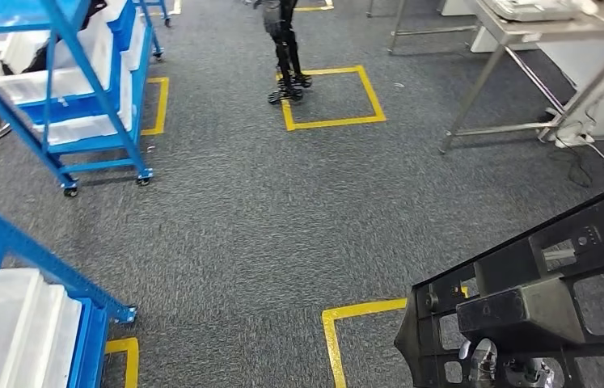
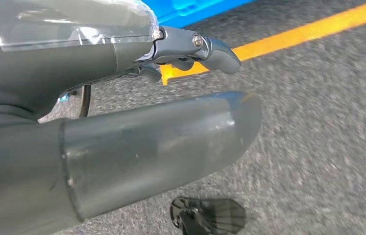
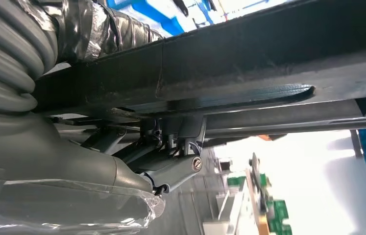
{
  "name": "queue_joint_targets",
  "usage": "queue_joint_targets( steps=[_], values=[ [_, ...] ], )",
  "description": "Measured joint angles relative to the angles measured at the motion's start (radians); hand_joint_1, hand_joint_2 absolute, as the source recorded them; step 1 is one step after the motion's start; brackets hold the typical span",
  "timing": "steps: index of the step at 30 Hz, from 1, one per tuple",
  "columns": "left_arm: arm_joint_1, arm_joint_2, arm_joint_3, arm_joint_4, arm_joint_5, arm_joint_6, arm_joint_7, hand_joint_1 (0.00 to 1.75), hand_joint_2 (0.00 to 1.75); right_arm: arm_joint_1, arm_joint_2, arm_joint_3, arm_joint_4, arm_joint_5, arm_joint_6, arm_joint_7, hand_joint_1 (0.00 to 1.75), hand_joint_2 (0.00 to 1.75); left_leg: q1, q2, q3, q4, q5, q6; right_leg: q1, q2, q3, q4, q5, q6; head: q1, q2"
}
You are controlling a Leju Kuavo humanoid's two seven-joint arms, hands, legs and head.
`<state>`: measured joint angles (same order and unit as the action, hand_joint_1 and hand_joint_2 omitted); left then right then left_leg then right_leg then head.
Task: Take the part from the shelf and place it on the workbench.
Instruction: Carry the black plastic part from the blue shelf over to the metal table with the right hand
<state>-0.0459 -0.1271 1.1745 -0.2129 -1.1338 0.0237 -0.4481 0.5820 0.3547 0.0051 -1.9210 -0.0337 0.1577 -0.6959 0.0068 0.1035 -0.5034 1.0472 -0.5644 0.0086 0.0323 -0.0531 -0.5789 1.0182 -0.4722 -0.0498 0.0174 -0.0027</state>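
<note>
Overhead, the long black metal frame part (image 1: 525, 299) slants across the lower right above grey carpet (image 1: 242, 218), the right hand (image 1: 496, 364) clasped under it. Beside the left wrist, the left hand (image 2: 122, 142) hangs empty, fingers (image 2: 210, 49) spread. Beside the right wrist, fingers (image 3: 171, 171) curl around the part's bar.

1. Part (image 1: 525, 307) is sitting low at the right in head view, w/ the right hand (image 1: 484, 356) gripping it from underneath.
2. Floor square (image 1: 329, 99) is lying far ahead, center; a robot's legs (image 1: 286, 56) are standing on its left edge.
3. Wheeled shelf (image 1: 80, 89) is standing at far left, bins (image 1: 48, 81) resting on it.
4. Second shelf (image 1: 23, 283) is standing at near left.
5. Workbench (image 1: 541, 32) is standing at far right.
6. Left hand (image 2: 122, 112) is hanging over the floor, near a floor line (image 2: 308, 32).
</note>
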Motion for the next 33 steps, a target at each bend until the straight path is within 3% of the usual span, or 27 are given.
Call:
queue_joint_targets(
  steps=[2, 4, 5, 6, 7, 9, 11, 13, 14, 16, 18, 19, 20, 21, 23, 24, 26, 27, 28, 29, 30, 31, 33],
  values=[
    [0.001, 0.001, 0.0, 0.0, 0.0, -0.001, 0.0, 0.0, 0.0, -0.004, 0.0, 0.001, 0.001, 0.0, 0.0, 0.0, 1.75, 1.75, 0.003, -0.074, -0.043, 0.096, -0.05, -0.006, -0.009, 0.027, 0.008, -0.011, 0.005, -0.003, 0.0, 0.0],
    [0.007, 0.002, 0.0, 0.0, 0.0, -0.001, 0.001, 0.0, 0.0, -0.006, 0.0, 0.002, 0.003, 0.0, 0.0, 0.001, 1.75, 1.75, 0.006, -0.098, -0.111, 0.22, -0.095, -0.014, -0.012, 0.061, 0.008, -0.008, 0.004, -0.005, -0.001, 0.0],
    [0.009, 0.004, 0.0, 0.0, 0.0, -0.001, 0.001, 0.0, 0.0, -0.005, 0.0, 0.002, 0.004, 0.001, 0.0, 0.001, 1.75, 1.75, 0.007, -0.099, -0.131, 0.246, -0.091, -0.018, -0.013, 0.08, 0.008, -0.005, 0.003, -0.003, -0.001, 0.0],
    [0.01, 0.005, 0.0, 0.0, 0.0, -0.001, 0.002, 0.0, 0.0, -0.005, 0.0, 0.002, 0.005, 0.001, 0.0, 0.001, 1.75, 1.75, 0.008, -0.1, -0.134, 0.235, -0.067, -0.021, -0.016, 0.098, 0.008, 0.001, 0.0, 0.0, -0.001, 0.0],
    [0.01, 0.005, 0.0, 0.0, 0.0, -0.001, 0.002, 0.0, 0.0, -0.005, 0.0, 0.002, 0.006, 0.001, 0.0, 0.001, 1.75, 1.75, 0.01, -0.106, -0.117, 0.184, -0.025, -0.025, -0.02, 0.114, 0.008, 0.009, -0.005, 0.005, -0.001, 0.0],
    [0.009, 0.006, 0.0, 0.0, 0.0, -0.002, 0.001, 0.0, 0.0, -0.005, 0.0, 0.002, 0.006, 0.001, 0.0, 0.001, 1.75, 1.75, 0.014, -0.143, -0.068, 0.063, 0.033, -0.031, -0.026, 0.142, 0.004, 0.031, -0.018, 0.018, -0.001, 0.0],
    [0.007, 0.005, 0.0, 0.0, 0.0, -0.003, 0.002, 0.0, 0.0, -0.005, 0.0, 0.002, 0.006, 0.002, 0.0, 0.001, 1.75, 1.75, 0.014, -0.171, -0.046, 0.012, 0.037, -0.023, -0.028, 0.163, -0.005, 0.047, -0.026, 0.029, -0.003, 0.0],
    [0.005, 0.005, 0.0, 0.0, 0.0, -0.003, 0.002, 0.0, 0.0, -0.004, 0.0, 0.002, 0.006, 0.003, 0.0, 0.001, 1.75, 1.75, 0.012, -0.16, -0.044, 0.009, 0.036, -0.005, -0.028, 0.183, -0.013, 0.049, -0.025, 0.037, -0.004, 0.0],
    [0.004, 0.005, 0.0, 0.0, 0.0, -0.004, 0.002, 0.0, 0.0, -0.003, 0.0, 0.002, 0.006, 0.005, 0.0, 0.001, 1.75, 1.75, 0.013, -0.148, -0.043, 0.007, 0.038, 0.002, -0.028, 0.183, -0.015, 0.052, -0.025, 0.04, -0.003, 0.0],
    [0.003, 0.004, 0.0, 0.0, 0.0, -0.005, 0.002, 0.0, 0.0, -0.003, 0.0, 0.001, 0.006, 0.008, -0.002, 0.0, 1.75, 1.75, 0.017, -0.125, -0.04, 0.002, 0.041, 0.014, -0.026, 0.14, -0.037, 0.095, -0.051, 0.049, -0.002, 0.0],
    [0.006, 0.005, 0.0, 0.0, 0.0, -0.006, 0.001, 0.0, 0.0, -0.006, 0.0, 0.001, 0.006, 0.012, -0.003, 0.0, 1.75, 1.75, 0.015, -0.101, -0.04, 0.001, 0.039, 0.019, -0.028, 0.079, -0.096, 0.206, -0.108, 0.059, 0.0, 0.0],
    [0.008, 0.005, 0.0, 0.0, 0.0, -0.006, 0.001, 0.0, 0.0, -0.007, 0.0, 0.001, 0.007, 0.013, -0.003, 0.001, 1.75, 1.75, 0.013, -0.086, -0.039, 0.001, 0.037, 0.02, -0.031, 0.065, -0.129, 0.266, -0.13, 0.062, 0.0, 0.0],
    [0.009, 0.005, 0.0, 0.0, 0.0, -0.006, 0.001, 0.0, 0.0, -0.007, 0.0, 0.001, 0.008, 0.014, -0.003, 0.001, 1.75, 1.75, 0.012, -0.072, -0.038, 0.001, 0.034, 0.02, -0.033, 0.059, -0.153, 0.305, -0.137, 0.063, 0.0, 0.0],
    [0.01, 0.005, 0.0, 0.0, 0.0, -0.007, 0.001, 0.0, 0.0, -0.007, 0.0, 0.001, 0.01, 0.014, -0.003, 0.001, 1.75, 1.75, 0.011, -0.058, -0.035, 0.001, 0.031, 0.02, -0.034, 0.056, -0.158, 0.308, -0.123, 0.062, 0.0, 0.0],
    [0.008, 0.005, 0.0, 0.0, 0.0, -0.007, 0.001, 0.0, 0.0, -0.006, 0.0, 0.001, 0.012, 0.015, -0.003, 0.001, 1.75, 1.75, 0.01, -0.032, -0.023, 0.0, 0.022, 0.017, -0.032, 0.04, -0.11, 0.206, -0.053, 0.053, 0.0, 0.0],
    [0.007, 0.005, 0.0, 0.0, 0.0, -0.008, 0.001, 0.0, 0.0, -0.007, 0.0, 0.001, 0.013, 0.015, -0.003, 0.001, 1.75, 1.75, 0.01, -0.02, -0.016, -0.002, 0.017, 0.016, -0.025, 0.013, -0.076, 0.14, -0.027, 0.044, 0.0, 0.0],
    [0.006, 0.003, 0.0, 0.0, 0.0, -0.008, 0.001, 0.0, 0.0, -0.008, 0.0, 0.001, 0.013, 0.015, -0.003, 0.001, 1.75, 1.75, 0.007, 0.001, -0.005, -0.008, 0.01, 0.009, -0.008, -0.034, -0.033, 0.057, -0.007, 0.027, 0.0, 0.0],
    [0.006, 0.003, 0.0, 0.0, 0.0, -0.008, 0.001, 0.0, 0.0, -0.008, 0.0, 0.001, 0.013, 0.015, -0.003, 0.001, 1.75, 1.75, 0.006, 0.013, 0.001, -0.012, 0.008, 0.005, -0.002, -0.042, -0.03, 0.049, -0.013, 0.022, 0.0, 0.0],
    [0.004, 0.002, 0.001, 0.0, -0.001, -0.008, 0.001, 0.0, 0.0, -0.007, 0.0, 0.001, 0.013, 0.015, -0.003, 0.0, 1.75, 1.75, 0.005, 0.027, 0.009, -0.016, 0.006, 0.0, 0.001, -0.03, -0.029, 0.043, -0.011, 0.019, 0.0, 0.0],
    [0.002, 0.002, 0.001, 0.0, -0.001, -0.008, 0.001, 0.0, 0.0, -0.005, 0.0, 0.001, 0.013, 0.015, -0.003, 0.0, 1.75, 1.75, 0.005, 0.03, 0.017, -0.018, 0.002, -0.005, -0.003, -0.015, -0.024, 0.035, -0.008, 0.017, 0.0, 0.0],
    [0.0, 0.003, 0.001, 0.0, -0.001, -0.008, 0.001, 0.0, 0.0, -0.004, 0.0, 0.001, 0.013, 0.016, -0.003, 0.0, 1.75, 1.75, 0.005, 0.014, 0.02, -0.011, -0.007, -0.009, -0.009, -0.001, -0.017, 0.025, -0.005, 0.013, 0.0, 0.0],
    [-0.002, 0.002, 0.001, 0.0, -0.002, -0.009, 0.001, 0.0, 0.0, -0.005, 0.0, 0.002, 0.013, 0.016, -0.003, 0.0, 1.75, 1.75, 0.006, -0.015, 0.013, 0.012, -0.023, -0.012, -0.015, 0.012, -0.009, 0.015, -0.003, 0.01, 0.0, 0.0],
    [-0.001, 0.002, 0.0, 0.0, -0.002, -0.009, 0.0, 0.0, 0.0, -0.008, 0.0, 0.003, 0.013, 0.016, -0.003, 0.0, 1.75, 1.75, 0.007, -0.08, -0.041, 0.121, -0.075, -0.015, -0.021, 0.038, 0.001, 0.005, -0.001, 0.004, -0.001, 0.0]
  ],
)
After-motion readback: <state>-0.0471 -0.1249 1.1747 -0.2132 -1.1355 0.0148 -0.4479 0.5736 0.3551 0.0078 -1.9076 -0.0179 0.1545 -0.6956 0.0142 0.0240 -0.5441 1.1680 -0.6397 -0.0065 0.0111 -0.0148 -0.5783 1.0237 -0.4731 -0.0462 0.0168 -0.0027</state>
